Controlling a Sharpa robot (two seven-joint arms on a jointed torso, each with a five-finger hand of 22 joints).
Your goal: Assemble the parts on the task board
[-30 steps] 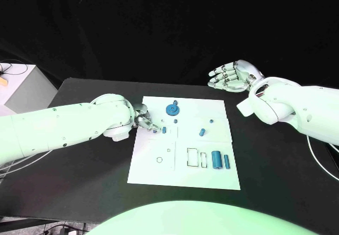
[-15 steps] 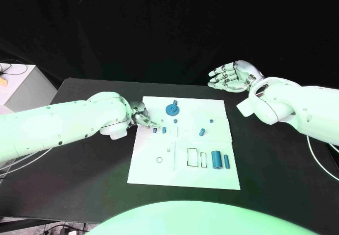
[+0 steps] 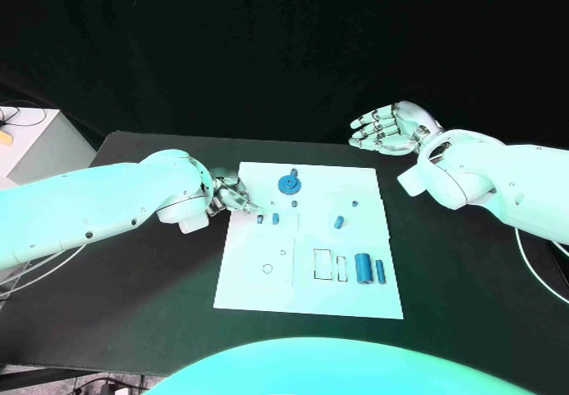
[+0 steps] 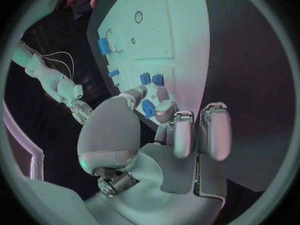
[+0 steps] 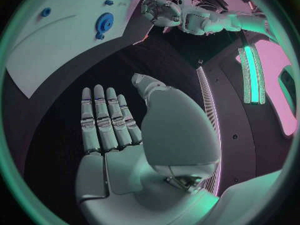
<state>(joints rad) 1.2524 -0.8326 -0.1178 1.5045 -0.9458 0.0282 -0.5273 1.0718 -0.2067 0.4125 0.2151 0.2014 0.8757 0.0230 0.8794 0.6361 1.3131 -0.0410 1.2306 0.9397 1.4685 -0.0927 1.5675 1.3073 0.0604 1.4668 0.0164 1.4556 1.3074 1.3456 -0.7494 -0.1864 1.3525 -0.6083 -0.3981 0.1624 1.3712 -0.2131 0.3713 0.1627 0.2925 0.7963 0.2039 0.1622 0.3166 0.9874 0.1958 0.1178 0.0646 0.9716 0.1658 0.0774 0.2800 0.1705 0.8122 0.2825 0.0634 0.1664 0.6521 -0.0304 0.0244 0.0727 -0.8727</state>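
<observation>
A robot lab is shown. A black table is ringed by black curtains. Loose cables are seen beside it.

The head camera looks steeply down on the bench; both wrist cameras peer past their palms, sharing the task board.

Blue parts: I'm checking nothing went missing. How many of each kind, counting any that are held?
Round disc: 1
Long cylinders: 2
Small pieces on the task board: 6
Small piece pinched in the left hand fingers: 0
Total: 9
</observation>
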